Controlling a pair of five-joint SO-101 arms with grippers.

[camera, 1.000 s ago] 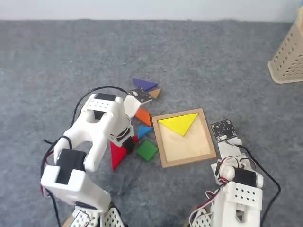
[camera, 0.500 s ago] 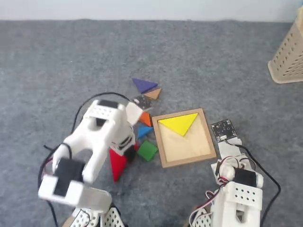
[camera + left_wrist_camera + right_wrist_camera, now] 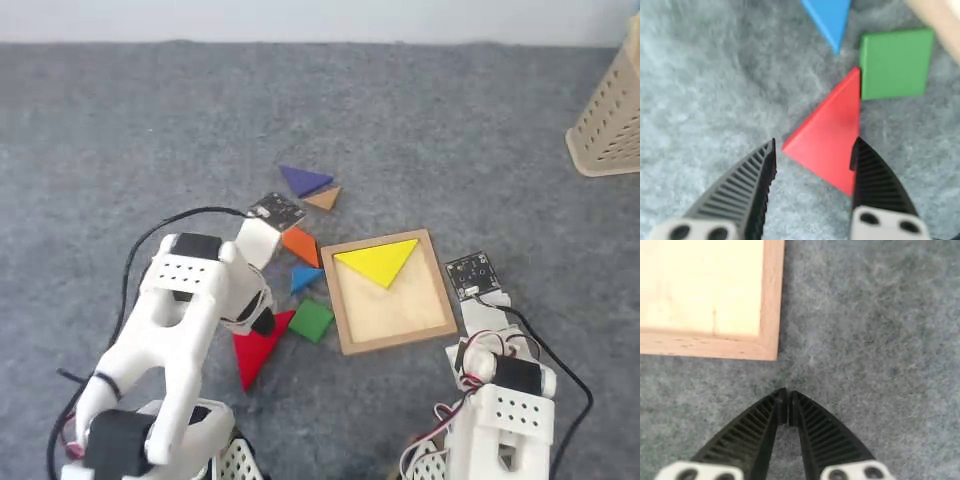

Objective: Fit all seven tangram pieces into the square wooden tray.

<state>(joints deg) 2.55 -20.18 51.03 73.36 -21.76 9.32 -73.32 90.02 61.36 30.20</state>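
- The square wooden tray [image 3: 335, 300] is pale, with a raised rim, and lies on the grey carpet [image 3: 150, 130].
- A yellow triangle [image 3: 380, 262] lies flat inside the tray, along its far edge.
- The six other pieces lie on the carpet off the tray's left side.
  - The green square [image 3: 311, 319] is just beside the rim, and the red triangle [image 3: 255, 345] touches the square's corner.
  - The blue triangle [image 3: 303, 277] and the orange piece [image 3: 300, 244] are near the tray's far-left corner.
  - The brown triangle [image 3: 323, 198] and the purple triangle [image 3: 303, 179] are farther beyond it.
- The left arm [image 3: 190, 300] bends down to the left of the tray. The left gripper [image 3: 814, 145] is released, with its jaws spread to either side of the red triangle's corner.
- The right arm [image 3: 500, 390] sits at the tray's near-right corner. The right gripper [image 3: 788, 392] is clenched on nothing, over carpet just off that corner.
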